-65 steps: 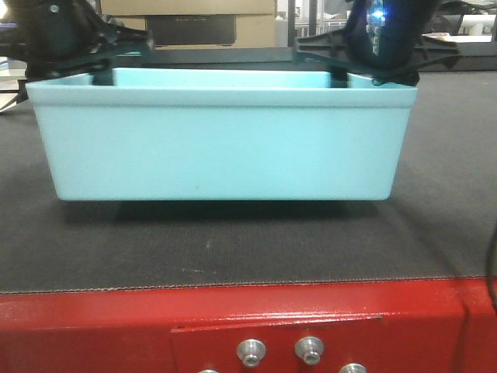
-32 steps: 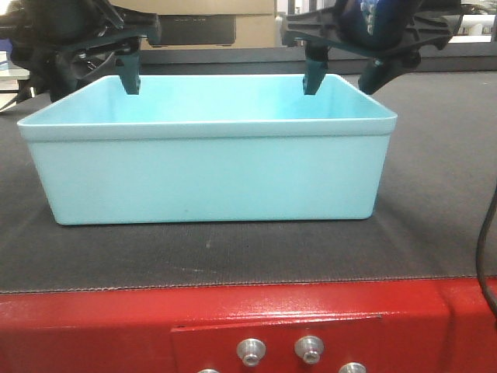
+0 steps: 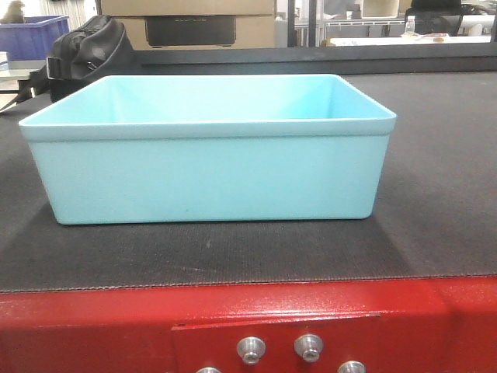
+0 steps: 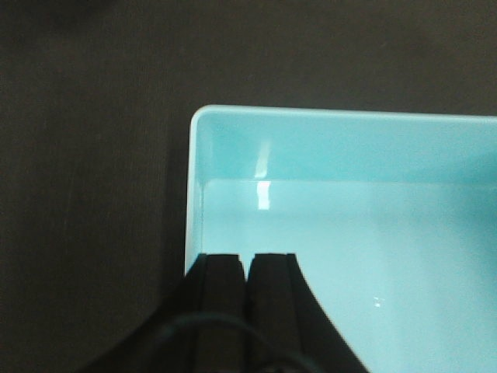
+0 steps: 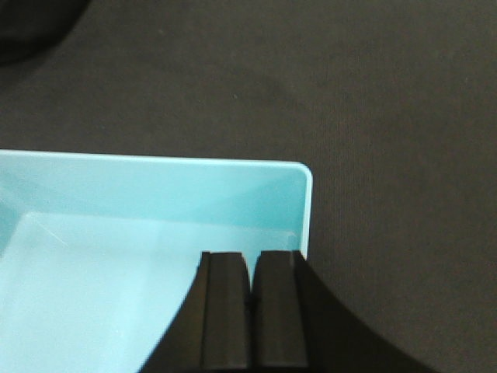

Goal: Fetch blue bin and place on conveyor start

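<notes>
Nearest in the front view stood the red frame (image 3: 233, 318) of the conveyor start, with silver bolts (image 3: 251, 349) along its lower edge, partly cut off by the picture's bottom. Behind it ran the dark grey belt (image 3: 435, 194). The blue bin (image 3: 210, 171) sat flat on the belt, near the frame end, its near wall set back from the red edge by a bare strip. Open belt lay to the right of the bin and beyond it; less showed on the left.

Left wrist view: the left gripper (image 4: 247, 272) had its fingers pressed together, nothing between them, above the bin's side wall (image 4: 190, 210), clear of the rim. Right wrist view: the right gripper (image 5: 250, 272) likewise had fingers closed on nothing, well above the bin's corner wall (image 5: 307, 210). Neither touched the rim.

Far left, a black bag (image 3: 85, 50) stood on the belt behind the bin and a dark blue crate (image 3: 31, 35) past the belt; a cardboard box (image 3: 194, 19) farther back, its top cut off.

Half a second earlier both grippers hung at the bin's far rim in the front view; now they were gone from it, and the bin lay unmoved.
</notes>
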Robot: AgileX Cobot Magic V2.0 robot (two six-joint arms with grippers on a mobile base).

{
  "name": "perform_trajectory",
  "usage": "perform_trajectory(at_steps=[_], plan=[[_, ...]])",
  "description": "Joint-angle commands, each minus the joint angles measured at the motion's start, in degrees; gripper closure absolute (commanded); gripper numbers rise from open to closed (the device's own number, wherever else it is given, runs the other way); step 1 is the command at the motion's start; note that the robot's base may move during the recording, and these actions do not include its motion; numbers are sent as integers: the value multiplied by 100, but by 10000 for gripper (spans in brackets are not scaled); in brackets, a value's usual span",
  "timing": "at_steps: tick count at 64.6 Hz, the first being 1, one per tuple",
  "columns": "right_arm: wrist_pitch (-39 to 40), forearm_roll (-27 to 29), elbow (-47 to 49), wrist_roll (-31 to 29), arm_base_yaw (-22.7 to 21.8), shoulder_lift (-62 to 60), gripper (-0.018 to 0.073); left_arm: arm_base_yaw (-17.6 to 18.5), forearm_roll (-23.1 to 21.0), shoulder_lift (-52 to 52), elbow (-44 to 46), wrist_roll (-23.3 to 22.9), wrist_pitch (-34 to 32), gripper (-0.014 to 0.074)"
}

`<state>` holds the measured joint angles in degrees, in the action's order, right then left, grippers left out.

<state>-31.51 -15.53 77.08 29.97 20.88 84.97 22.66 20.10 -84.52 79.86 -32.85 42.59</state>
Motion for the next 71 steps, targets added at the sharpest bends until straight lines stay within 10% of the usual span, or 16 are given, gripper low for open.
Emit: perform_trajectory(at_steps=[1, 13, 33, 71], plan=[[73, -58, 41, -472, 45, -258, 722, 36, -438, 283, 31, 726, -46, 703], [1568, -58, -742, -1555, 45, -608, 722, 36, -2239, 875, -917, 3093, -1365, 703], [3066, -23, -2913, -1555, 45, -2032, 722, 36, -2803, 2408, -3357, 3120, -3544, 704], [3068, -23, -4472, -1555, 45, -4743, 721, 36, -2898, 5067, -4840, 3120, -3809, 707]])
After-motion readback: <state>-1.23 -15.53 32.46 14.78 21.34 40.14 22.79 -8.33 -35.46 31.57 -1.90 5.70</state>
